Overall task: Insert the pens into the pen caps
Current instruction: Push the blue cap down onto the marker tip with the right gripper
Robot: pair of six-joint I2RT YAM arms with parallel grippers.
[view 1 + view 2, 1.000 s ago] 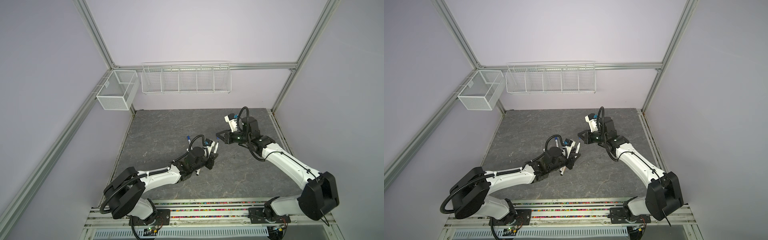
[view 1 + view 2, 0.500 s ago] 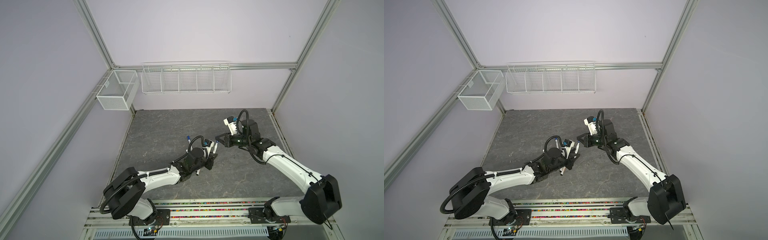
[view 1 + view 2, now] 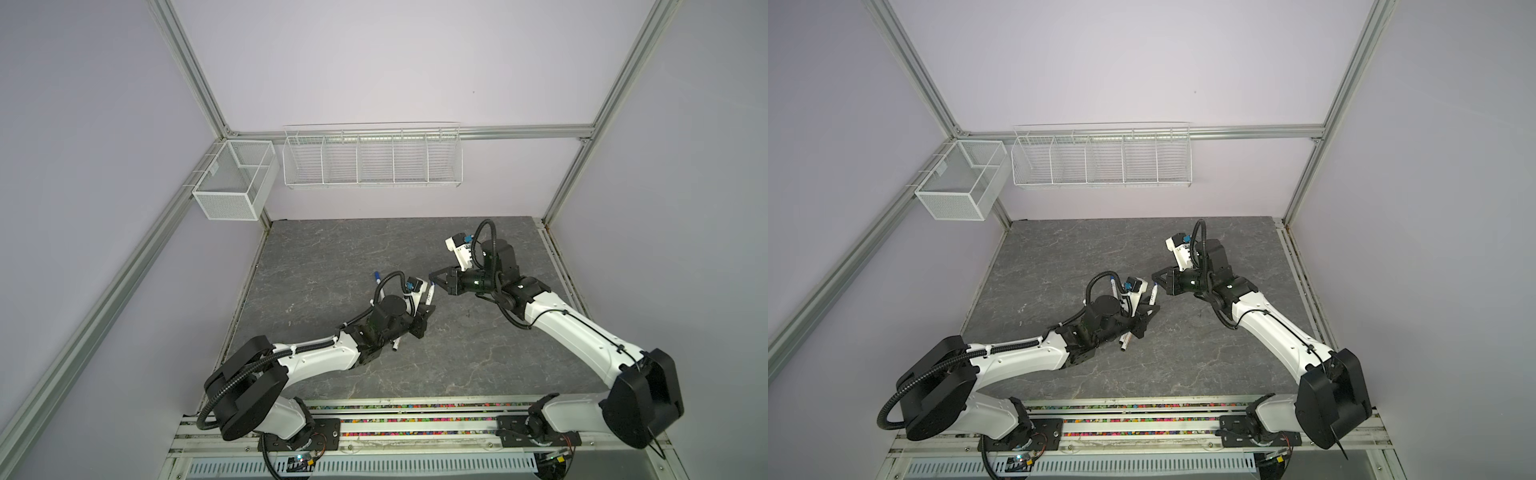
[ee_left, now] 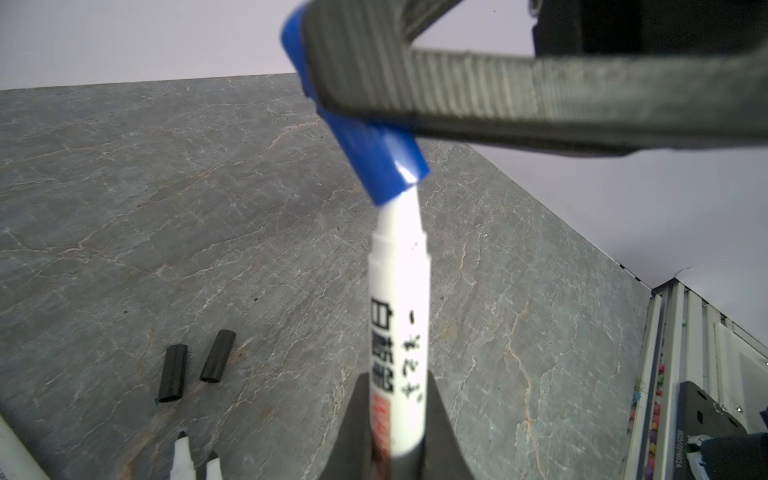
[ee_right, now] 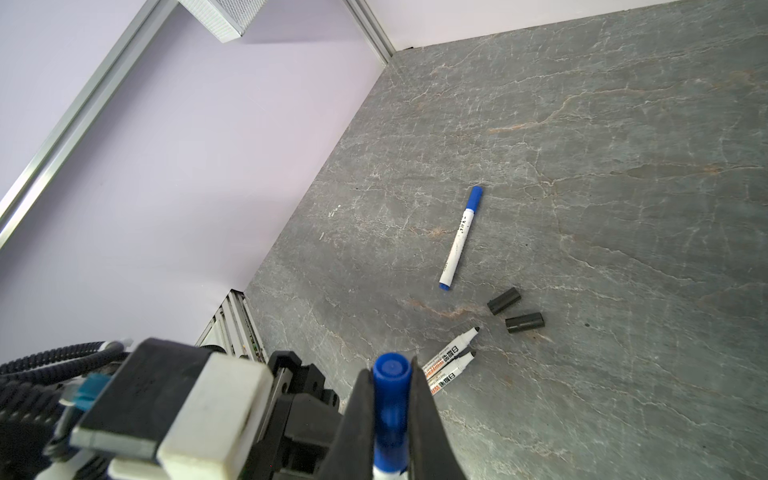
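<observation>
Two robot arms meet just right of centre in both top views, above a grey marbled tabletop [image 3: 332, 249]. The left gripper [image 4: 397, 415], reaching in from the lower left of the frame, is clamped on the lower barrel of a white marker pen [image 4: 399, 316] printed in black and red, nose raised toward the other arm. The right gripper [image 5: 390, 411], coming in from the right of the frame, is closed on a blue cap [image 5: 390, 380], pinched end-on between its two dark fingers [image 5: 357, 424]. From the left wrist camera, the cap's open mouth sits at the pen's white nose, but the cap leans out of line with the barrel; how far the tip has entered cannot be told. On the table beyond them lies a capped pen [image 5: 461, 237] with a blue cap on one end and a blue plug at the other; in the top views it shows just left of the grippers, partly behind the left arm's cable. Near its plug end two black caps [image 5: 504, 301] lie side by side, close but apart. Two uncapped pens [image 5: 451, 349] with black tips rest next to each other, tips pointing toward those caps. A white wire rack [image 3: 372, 162] and a mesh box [image 3: 235, 183] hang on the walls in the upper left and centre of the frame.
</observation>
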